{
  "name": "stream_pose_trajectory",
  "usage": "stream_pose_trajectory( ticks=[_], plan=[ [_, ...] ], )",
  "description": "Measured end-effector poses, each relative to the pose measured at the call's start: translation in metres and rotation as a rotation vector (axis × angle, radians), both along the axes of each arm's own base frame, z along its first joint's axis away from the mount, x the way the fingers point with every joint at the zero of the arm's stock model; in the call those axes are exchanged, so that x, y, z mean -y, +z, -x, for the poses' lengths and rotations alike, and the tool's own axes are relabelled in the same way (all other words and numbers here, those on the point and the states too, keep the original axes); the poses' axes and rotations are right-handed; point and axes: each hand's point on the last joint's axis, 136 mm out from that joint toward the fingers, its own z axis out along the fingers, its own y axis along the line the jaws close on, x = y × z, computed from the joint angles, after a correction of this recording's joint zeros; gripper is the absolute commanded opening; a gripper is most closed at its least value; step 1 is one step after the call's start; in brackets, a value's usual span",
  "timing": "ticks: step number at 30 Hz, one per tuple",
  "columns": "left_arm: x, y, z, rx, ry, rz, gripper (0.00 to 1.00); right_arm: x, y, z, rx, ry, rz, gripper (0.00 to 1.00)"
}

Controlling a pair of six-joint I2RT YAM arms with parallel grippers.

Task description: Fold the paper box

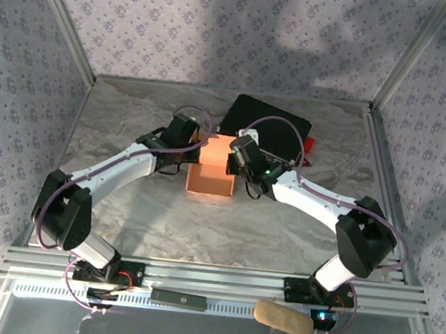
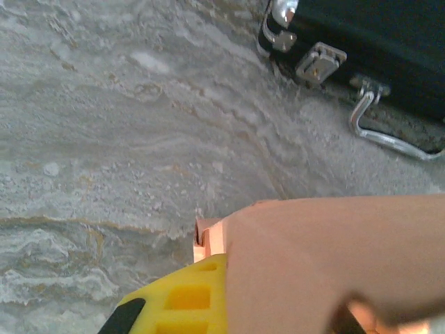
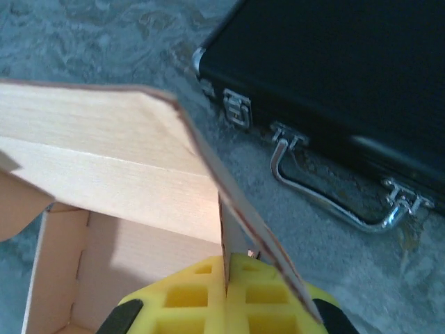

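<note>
While the paper box [image 1: 211, 178] sits mid-table, the left gripper [image 1: 198, 150] pinches its 9 o'clock wall and the right gripper [image 3: 226, 282] clamps its 3 o'clock wall, jaws narrowed onto cardboard.

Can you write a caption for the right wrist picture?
Right gripper pinches the paper box wall, with a black case behind it.

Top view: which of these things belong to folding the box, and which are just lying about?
In the job:
paper box, open-topped
left fingers, shut on its cardboard
right fingers, shut on a side wall

Lying about:
black case, behind the box
tan pad, by the near rail
dark bar, by the near rail
</note>
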Motion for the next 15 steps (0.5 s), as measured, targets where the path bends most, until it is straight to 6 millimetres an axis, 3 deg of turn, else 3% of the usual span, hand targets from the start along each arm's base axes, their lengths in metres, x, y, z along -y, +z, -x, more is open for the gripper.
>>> stream_pose_trajectory(
  ticks=[8, 11, 15],
  plan=[
    [-0.014, -0.022, -0.006, 0.035, 0.045, -0.005, 0.0, -0.015, -0.018, -0.009, 0.091, -0.029, -0.002, 0.0],
    [-0.019, -0.035, -0.003, 0.044, 0.05, 0.007, 0.0, -0.02, -0.028, -0.006, 0.106, -0.019, 0.001, 0.0],
    [-0.024, -0.034, 0.004, 0.093, 0.05, 0.038, 0.0, -0.025, -0.032, 0.004, 0.174, -0.009, -0.002, 0.0]
  ],
)
